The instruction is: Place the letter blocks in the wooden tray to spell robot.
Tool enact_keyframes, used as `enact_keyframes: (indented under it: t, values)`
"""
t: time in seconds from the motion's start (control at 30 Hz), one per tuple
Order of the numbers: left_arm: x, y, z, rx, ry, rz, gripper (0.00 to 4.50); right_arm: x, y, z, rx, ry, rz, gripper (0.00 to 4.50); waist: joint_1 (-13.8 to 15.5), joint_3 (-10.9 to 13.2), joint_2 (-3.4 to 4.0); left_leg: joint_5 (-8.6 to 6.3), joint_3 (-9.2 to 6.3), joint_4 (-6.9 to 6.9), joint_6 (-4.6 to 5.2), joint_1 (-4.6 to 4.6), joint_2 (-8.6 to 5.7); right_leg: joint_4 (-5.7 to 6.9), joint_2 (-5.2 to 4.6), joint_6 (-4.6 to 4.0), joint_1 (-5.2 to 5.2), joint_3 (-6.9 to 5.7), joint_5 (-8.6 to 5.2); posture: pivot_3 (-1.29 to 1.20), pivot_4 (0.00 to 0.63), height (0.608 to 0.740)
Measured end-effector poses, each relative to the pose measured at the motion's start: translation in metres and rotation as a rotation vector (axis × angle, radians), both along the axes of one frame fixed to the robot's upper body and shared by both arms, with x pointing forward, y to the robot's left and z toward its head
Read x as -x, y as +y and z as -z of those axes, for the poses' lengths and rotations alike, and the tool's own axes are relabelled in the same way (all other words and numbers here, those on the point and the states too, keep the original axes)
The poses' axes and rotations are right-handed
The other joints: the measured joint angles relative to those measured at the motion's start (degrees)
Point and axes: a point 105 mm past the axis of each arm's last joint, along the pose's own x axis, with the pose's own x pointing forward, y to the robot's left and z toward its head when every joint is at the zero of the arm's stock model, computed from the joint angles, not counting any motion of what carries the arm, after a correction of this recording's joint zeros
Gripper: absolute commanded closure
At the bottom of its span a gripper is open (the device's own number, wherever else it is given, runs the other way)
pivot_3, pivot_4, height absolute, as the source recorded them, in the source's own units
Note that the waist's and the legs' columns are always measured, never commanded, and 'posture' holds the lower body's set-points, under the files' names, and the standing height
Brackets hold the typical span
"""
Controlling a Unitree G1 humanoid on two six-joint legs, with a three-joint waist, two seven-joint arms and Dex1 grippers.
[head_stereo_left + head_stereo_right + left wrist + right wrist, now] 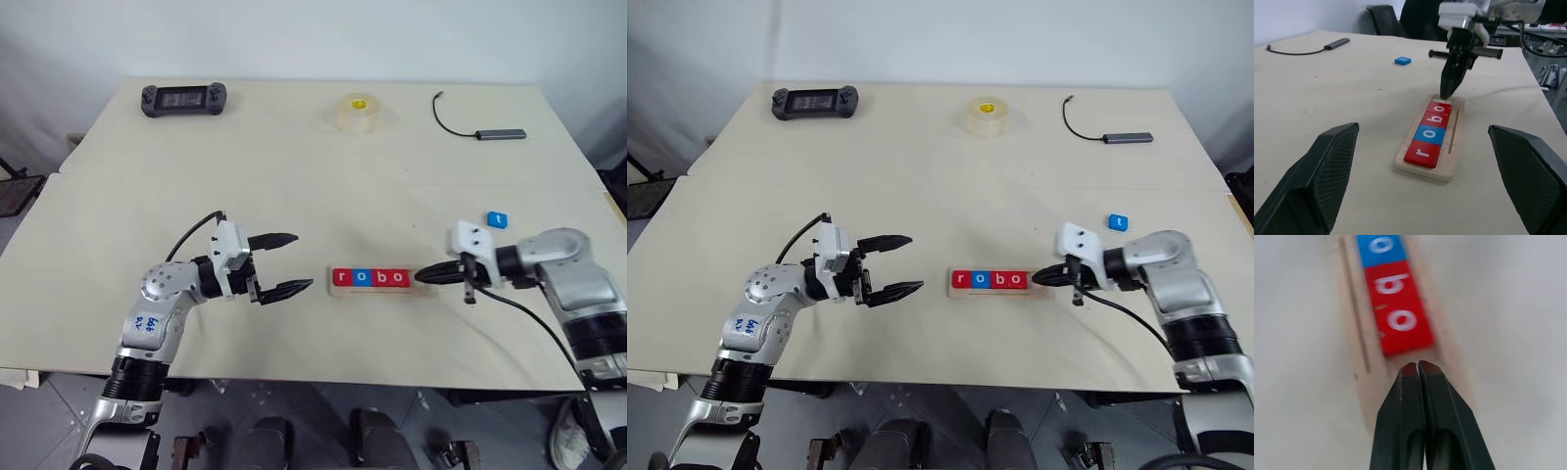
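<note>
1. The wooden tray (380,280) lies on the pale counter (294,166), holding four letter blocks (369,277) that read r, o, b, o.
2. The right gripper (423,277) has its fingers pressed together, holding nothing, its tip just beside the last red block, over the tray's empty end.
3. The left gripper (286,262) hovers near the tray's other end, fingers spread wide, empty.
4. A blue t block (498,219) lies apart, beyond the right arm.

Pale tabletop (294,176), joined from panels. At far edge: game controller (184,99), tape roll (360,114), cabled adapter (500,133). Nearer: wooden tray (377,279), with loose blue tile (498,219) well apart.
</note>
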Motion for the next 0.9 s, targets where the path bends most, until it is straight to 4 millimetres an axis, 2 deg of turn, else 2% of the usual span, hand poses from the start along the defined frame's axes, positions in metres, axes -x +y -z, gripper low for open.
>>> enact_keyframes:
  t: [0.1,0.2,0.27,0.33,0.47,0.57,0.63,0.77,0.9]
  values:
    - [0.000,-0.002,0.000,0.002,0.000,0.008,0.00,0.012,-0.024,-0.008,-0.039,-0.054,0.115,2.61,0.3,0.0,0.00,0.00,0.02,-0.01,0.00,0.01,0.02,-0.01,0.02,0.00,0.02,0.01,0.00,0.00,0.150,0.740]
    - [-0.002,-0.003,0.001,0.003,0.010,0.015,0.00,0.035,-0.050,0.001,-0.100,-0.075,0.276,1.59,0.9,0.0,0.00,0.00,0.05,-0.02,0.00,0.03,0.04,-0.01,0.09,0.00,0.05,0.02,0.00,0.00,0.150,0.740]
    - [-0.003,-0.003,0.003,0.002,0.017,0.023,0.00,0.051,-0.069,0.005,-0.152,-0.136,0.415,0.79,0.9,0.0,-0.01,0.00,0.05,-0.02,0.01,0.03,0.00,-0.02,0.07,0.00,0.08,0.05,0.00,0.00,0.150,0.740]
    - [-0.005,-0.004,0.004,0.003,0.021,0.032,0.00,0.063,-0.085,0.009,-0.187,-0.195,0.539,0.17,0.9,0.0,-0.01,-0.01,0.08,-0.02,0.03,0.10,-0.02,-0.01,0.08,0.01,0.14,0.09,0.00,0.00,0.150,0.740]
    - [-0.008,-0.006,0.003,0.003,0.019,0.048,0.00,0.090,-0.114,0.020,-0.228,-0.300,0.777,0.05,0.5,0.0,0.00,-0.01,0.16,-0.04,0.03,0.23,0.00,0.03,0.11,0.01,0.20,0.17,0.00,0.00,0.150,0.740]
    - [-0.008,-0.006,0.004,-0.001,0.021,0.056,0.00,0.103,-0.121,0.028,-0.239,-0.338,0.870,0.05,0.0,0.0,0.01,0.00,0.21,-0.06,0.02,0.29,0.05,0.09,0.15,0.01,0.21,0.21,0.00,0.00,0.150,0.740]
    - [-0.008,-0.006,0.004,-0.003,0.018,0.062,0.00,0.104,-0.122,0.030,-0.258,-0.360,0.902,0.05,-0.4,0.0,0.01,0.01,0.21,-0.05,0.04,0.31,0.05,0.10,0.14,0.01,0.23,0.22,0.01,0.00,0.150,0.740]
    - [-0.009,-0.009,0.000,-0.003,0.007,0.071,0.00,0.091,-0.119,0.013,-0.286,-0.457,0.915,0.05,-0.9,0.0,0.04,0.05,0.22,-0.05,0.04,0.40,0.06,0.11,0.15,0.03,0.31,0.24,0.01,0.00,0.150,0.740]
    - [-0.009,-0.011,0.000,0.002,0.005,0.075,0.00,0.060,-0.111,-0.009,-0.373,-0.457,0.914,0.05,-0.8,0.0,0.06,0.05,0.14,-0.05,0.04,0.58,0.09,0.09,0.13,0.02,0.51,0.17,0.01,0.00,0.150,0.740]
